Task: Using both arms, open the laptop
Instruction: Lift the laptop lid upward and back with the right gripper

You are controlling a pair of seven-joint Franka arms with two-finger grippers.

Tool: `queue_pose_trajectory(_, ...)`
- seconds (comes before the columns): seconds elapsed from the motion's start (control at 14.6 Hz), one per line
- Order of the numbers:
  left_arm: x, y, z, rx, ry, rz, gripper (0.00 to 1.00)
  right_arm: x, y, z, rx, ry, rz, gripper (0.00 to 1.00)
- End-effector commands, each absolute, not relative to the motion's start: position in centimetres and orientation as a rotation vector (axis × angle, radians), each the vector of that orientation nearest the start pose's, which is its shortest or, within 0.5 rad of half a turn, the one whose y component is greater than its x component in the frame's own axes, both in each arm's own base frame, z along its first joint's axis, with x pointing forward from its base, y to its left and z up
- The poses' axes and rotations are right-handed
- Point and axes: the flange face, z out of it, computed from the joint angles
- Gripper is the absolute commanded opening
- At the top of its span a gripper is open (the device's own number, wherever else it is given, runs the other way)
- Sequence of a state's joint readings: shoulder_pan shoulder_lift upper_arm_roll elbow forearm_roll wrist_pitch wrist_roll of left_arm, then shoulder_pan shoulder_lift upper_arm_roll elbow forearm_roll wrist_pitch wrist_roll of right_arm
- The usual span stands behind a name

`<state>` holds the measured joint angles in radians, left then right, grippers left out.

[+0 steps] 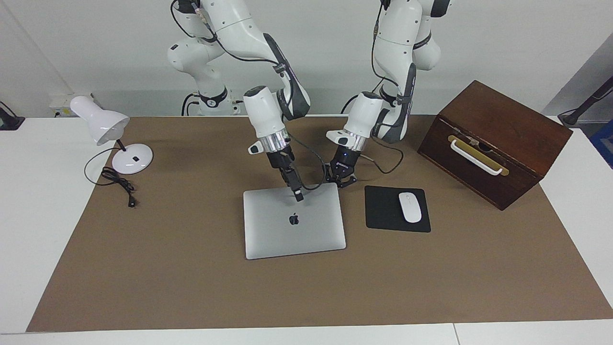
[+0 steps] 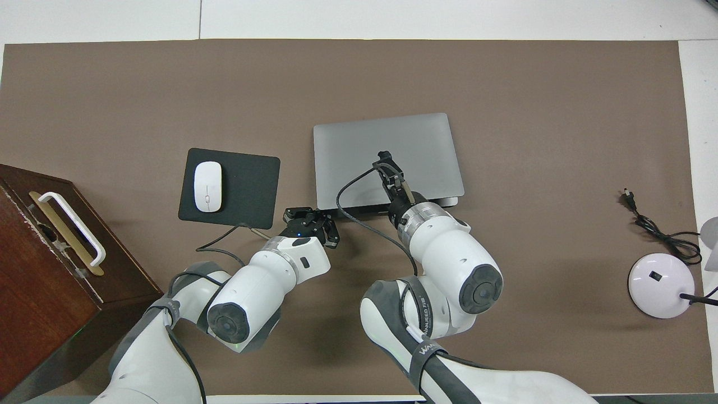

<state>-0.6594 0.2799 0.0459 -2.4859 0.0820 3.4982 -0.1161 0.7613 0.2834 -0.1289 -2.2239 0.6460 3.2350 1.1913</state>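
White desk lamp [image 1: 103, 125] sits at the right arm's end of the worktop [image 1: 191, 287], its black cord [image 1: 117, 184] coiled beside the round base. Moving across, here is the right arm, reaching down, and its pincer [image 1: 298, 194] is over the laptop [image 1: 292, 230] lid near the edge closest to the robots; the fingers are spread wide apart, well above the worktop. The laptop lies with its lid partly raised on the robots' side, in the middle of the brown mat [image 1: 191, 249], apple logo up. From overhead the right pincer [image 2: 386, 164] stretches out over the silver lid [image 2: 392, 140].

Next along, the left pincer [image 1: 341, 181] is down at the laptop's corner nearest the robots, toward the left arm's end, fingers spread apart and gripping nothing that I can make out; whether it touches the laptop, I cannot tell. Overhead, the left pincer [image 2: 309, 220] sits just beside that corner.

Then the black mouse pad [image 1: 383, 211] with a white mouse [image 1: 410, 207] on it, just beside the laptop. Last, a dark wooden box [image 1: 498, 139] with a white handle [image 1: 476, 158] at the left arm's end.
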Motion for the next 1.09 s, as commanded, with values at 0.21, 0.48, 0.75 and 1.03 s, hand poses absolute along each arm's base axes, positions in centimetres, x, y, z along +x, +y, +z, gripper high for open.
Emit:
queue_pose_trajectory(0.21,43.6,-30.1,23.9,-3.039,0.928,-1.098,0.0,54.4,28.8,36.2,-2.011,1.372,-0.409,1.0)
queue_pose_trajectory(0.48,43.6,-30.0,23.9,-3.039,0.925,-1.098,0.0,57.0,28.3,38.8,-2.034,1.37,-0.348,1.0)
queue_pose_trajectory(0.75,43.6,-29.9,23.9,-3.039,0.923,-1.098,0.0,59.5,27.2,41.5,-2.079,1.366,-0.293,1.0)
queue_pose_trajectory(1.03,43.6,-30.0,23.9,-3.04,0.925,-1.098,0.0,61.6,26.0,44.7,-2.118,1.362,-0.249,1.0)
